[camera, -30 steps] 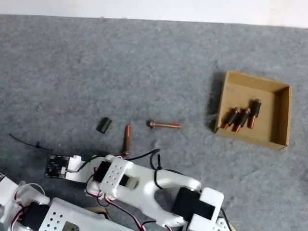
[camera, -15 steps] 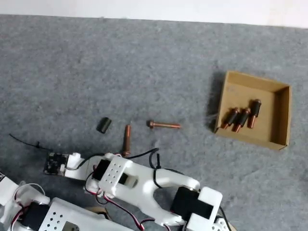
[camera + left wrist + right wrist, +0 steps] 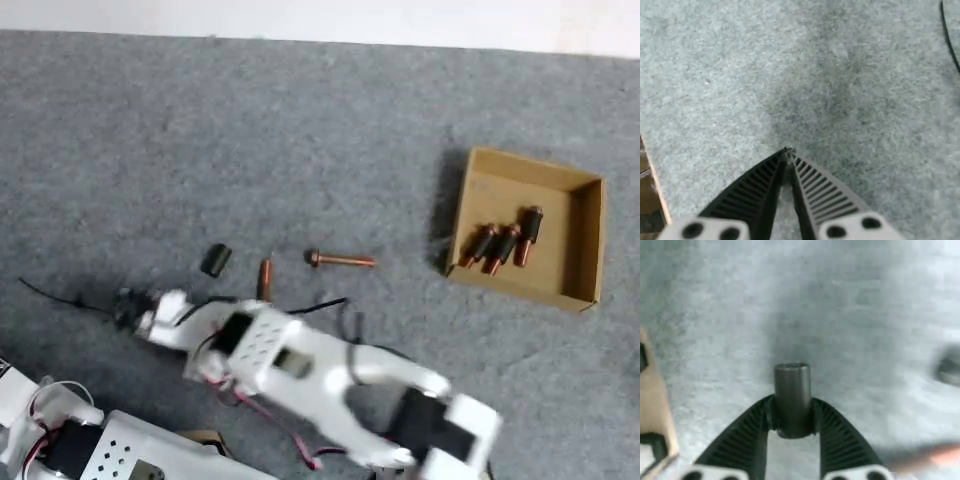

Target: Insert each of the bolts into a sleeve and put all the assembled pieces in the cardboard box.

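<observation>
- The right tool [image 3: 792,404] pinches a dark sleeve [image 3: 792,382], held over the grey bench [image 3: 200,130].
- The left tool [image 3: 788,159] is pressed together and empty.
- One bolt [image 3: 341,260] lies free; a second bolt [image 3: 265,277] sits just beside the arm, near a spare sleeve [image 3: 215,260].
- The cardboard box [image 3: 590,240] holds three assembled pieces [image 3: 500,243].
- Likely step: joining bolt and sleeve. Next, the left tool must spread, lift a bolt, and line it up with the bore.
</observation>
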Available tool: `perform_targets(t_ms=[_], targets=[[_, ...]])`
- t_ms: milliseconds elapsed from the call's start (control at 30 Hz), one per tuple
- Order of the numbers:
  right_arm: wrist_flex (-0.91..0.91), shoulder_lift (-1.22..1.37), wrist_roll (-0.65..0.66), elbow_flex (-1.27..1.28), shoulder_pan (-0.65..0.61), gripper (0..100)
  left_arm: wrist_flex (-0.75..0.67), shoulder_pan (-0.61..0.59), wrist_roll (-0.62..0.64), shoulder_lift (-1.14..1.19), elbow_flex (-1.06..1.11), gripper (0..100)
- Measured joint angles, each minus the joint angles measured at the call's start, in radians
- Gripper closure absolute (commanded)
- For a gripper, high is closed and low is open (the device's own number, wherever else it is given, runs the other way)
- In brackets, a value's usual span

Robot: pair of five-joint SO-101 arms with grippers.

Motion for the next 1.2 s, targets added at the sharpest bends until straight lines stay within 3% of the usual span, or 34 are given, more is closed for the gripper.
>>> perform_targets(t_ms=[333,633,833,1000,1200], targets=[[-0.003,-0.575,0.000,0.302,0.218,99.4,0.000,0.000,0.000,0.000,0.000,99],[-0.276,-0.970,-0.069,0.712,0.394,99.4,0.000,0.000,0.000,0.000,0.000,99],[-0.341,-1.175,-0.069,0.921,0.468,99.4,-0.002,0.006,-0.018,0.000,0.000,99],[-0.341,-1.335,-0.069,1.049,0.557,99.4,-0.086,0.175,-0.155,0.000,-0.089,99],[-0.341,-1.517,-0.071,1.138,0.661,99.4,-0.084,0.546,-0.101,0.000,-0.299,99]])
